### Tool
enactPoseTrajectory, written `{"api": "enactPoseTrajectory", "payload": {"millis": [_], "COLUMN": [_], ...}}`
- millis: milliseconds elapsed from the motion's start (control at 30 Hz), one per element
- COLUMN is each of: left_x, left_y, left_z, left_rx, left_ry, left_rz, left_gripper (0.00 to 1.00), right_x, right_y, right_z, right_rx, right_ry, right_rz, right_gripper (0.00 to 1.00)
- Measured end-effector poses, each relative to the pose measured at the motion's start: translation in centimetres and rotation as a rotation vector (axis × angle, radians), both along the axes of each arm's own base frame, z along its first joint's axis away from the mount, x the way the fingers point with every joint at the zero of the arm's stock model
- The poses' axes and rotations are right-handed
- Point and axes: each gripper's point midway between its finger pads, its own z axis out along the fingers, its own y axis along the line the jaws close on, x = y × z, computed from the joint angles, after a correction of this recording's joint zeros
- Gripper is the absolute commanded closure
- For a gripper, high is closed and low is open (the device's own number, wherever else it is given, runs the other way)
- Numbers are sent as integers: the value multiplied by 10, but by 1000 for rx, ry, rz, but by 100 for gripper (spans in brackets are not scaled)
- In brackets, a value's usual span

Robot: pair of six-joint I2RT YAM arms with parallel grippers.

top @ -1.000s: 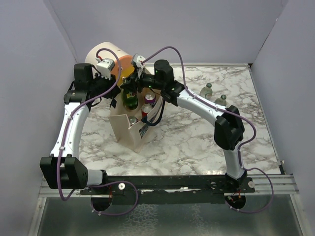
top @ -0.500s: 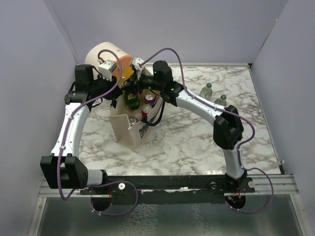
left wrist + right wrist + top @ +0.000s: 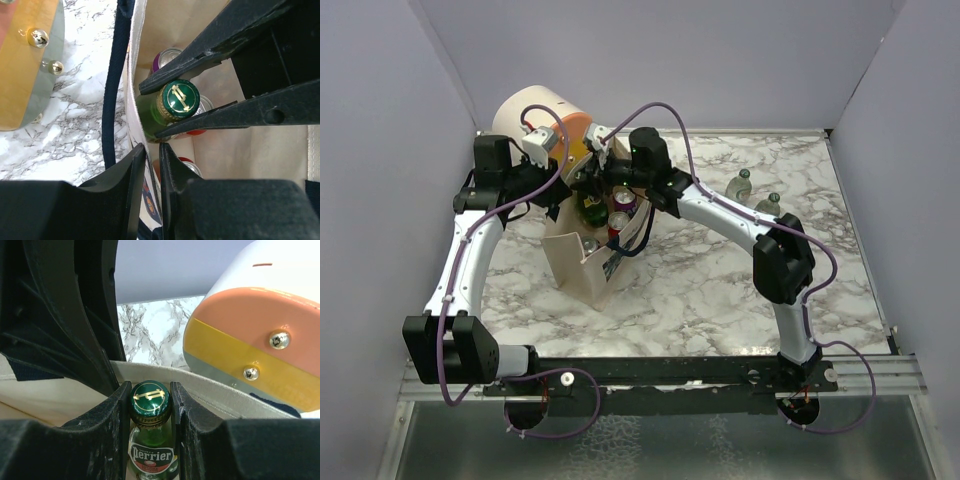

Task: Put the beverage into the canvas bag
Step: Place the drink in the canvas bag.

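The beige canvas bag [image 3: 582,270] with navy handles stands open on the marble table. My right gripper [image 3: 150,399] is shut on the cap of a green Perrier bottle [image 3: 150,450] and holds it upright inside the bag's mouth; the bottle also shows in the top view [image 3: 586,207] and the left wrist view [image 3: 177,97]. My left gripper [image 3: 152,165] is shut on the bag's cloth rim [image 3: 134,90], pinching the wall at the bag's far left edge. Several cans [image 3: 619,222] stand inside the bag beside the bottle.
A cream-and-orange cylindrical drum [image 3: 545,118] lies right behind the bag, close to both wrists. Two clear bottles [image 3: 740,185] stand on the table to the right, beside the right arm. Grey walls close in the back and both sides.
Both wrists have shifted slightly toward the front with the bottle and the bag rim still held. The bag has not visibly moved.
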Motion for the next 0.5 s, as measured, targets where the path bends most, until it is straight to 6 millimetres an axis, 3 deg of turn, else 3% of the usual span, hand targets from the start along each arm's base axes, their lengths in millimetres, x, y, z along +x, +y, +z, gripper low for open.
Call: {"api": "enactPoseTrajectory", "payload": {"millis": [500], "left_x": [-2], "left_y": [-4], "left_z": [-2], "left_rx": [-15], "left_ry": [5], "left_rz": [-21], "left_gripper": [83], "right_x": [3], "right_y": [-10], "right_z": [-45], "right_rx": [-28], "right_ry": [36], "right_rz": [-15], "right_gripper": [99]}}
